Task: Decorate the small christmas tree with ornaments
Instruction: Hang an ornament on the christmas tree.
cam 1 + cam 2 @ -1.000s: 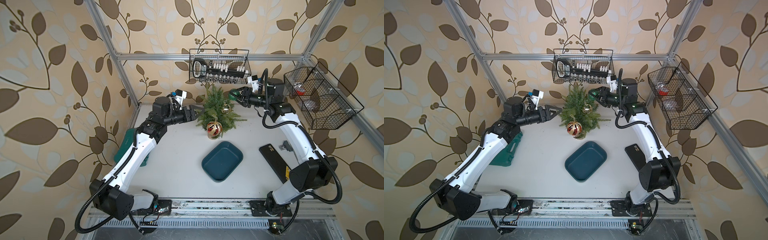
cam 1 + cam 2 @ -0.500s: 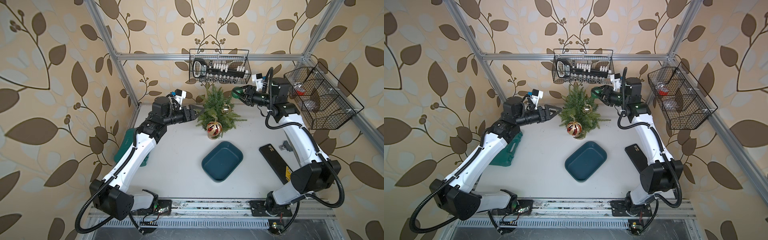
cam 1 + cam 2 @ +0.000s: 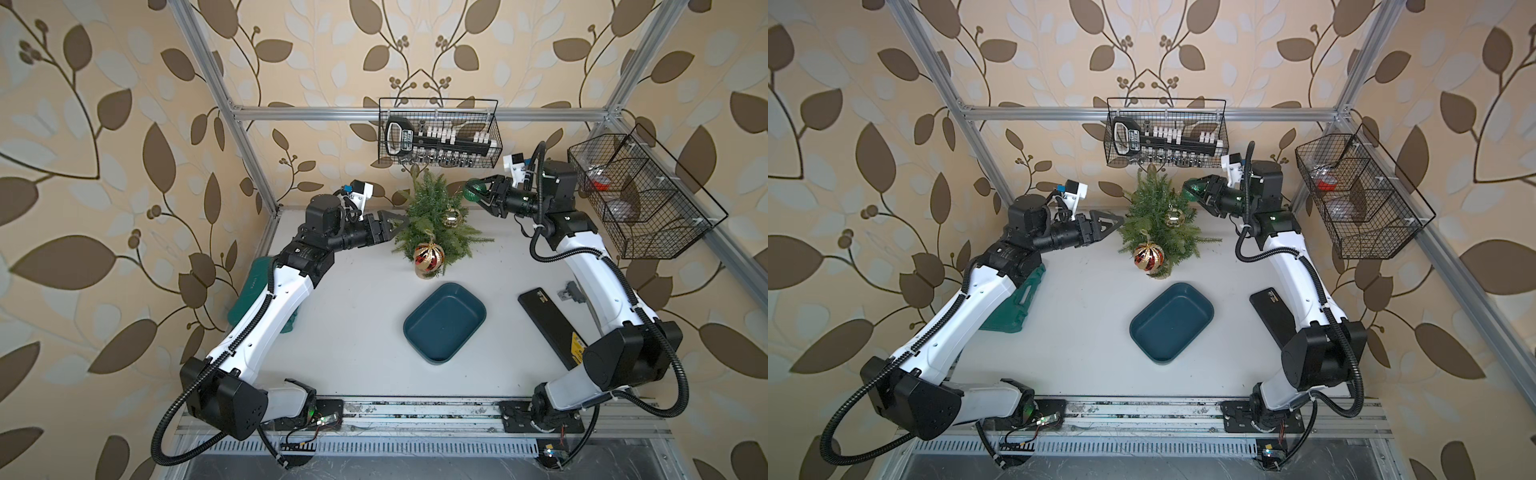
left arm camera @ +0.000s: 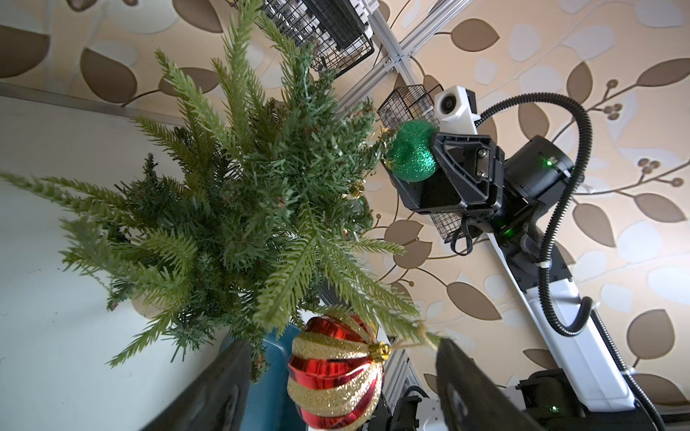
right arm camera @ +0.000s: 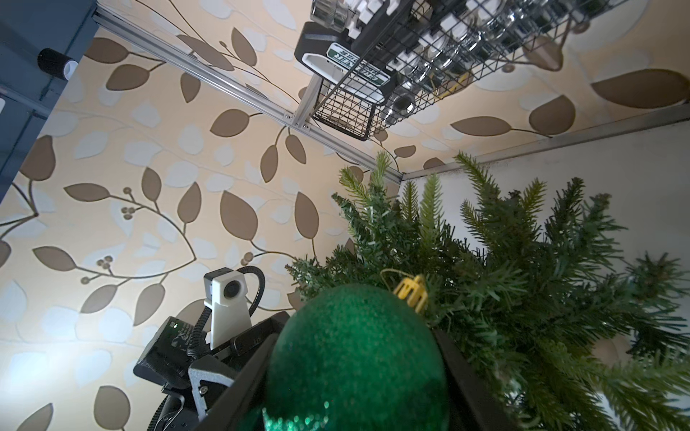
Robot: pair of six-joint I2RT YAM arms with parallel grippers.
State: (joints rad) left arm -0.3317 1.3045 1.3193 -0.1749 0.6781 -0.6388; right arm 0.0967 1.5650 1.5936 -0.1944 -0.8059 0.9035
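The small christmas tree (image 3: 434, 220) (image 3: 1154, 224) stands at the back of the table. On it hang two ornaments: a large red-and-gold ribbed one (image 3: 429, 257) (image 4: 336, 373) low at the front, and a small gold one (image 3: 452, 217) on the right. My right gripper (image 3: 473, 193) (image 5: 354, 336) is shut on the green glitter ornament (image 3: 472, 192) (image 4: 412, 153) (image 5: 354, 358), held against the tree's upper right branches with its gold cap toward the needles. My left gripper (image 3: 400, 224) (image 4: 341, 345) is open at the tree's left edge and holds nothing.
A dark blue tray (image 3: 444, 322) lies in front of the tree. A flat black box (image 3: 548, 320) lies to its right, and a green case (image 3: 1013, 307) sits under my left arm. Wire baskets hang above the tree (image 3: 440, 133) and on the right wall (image 3: 640, 195).
My right wrist has shifted slightly to the right, and the green ornament stays at the tree's upper right. The left arm has not moved.
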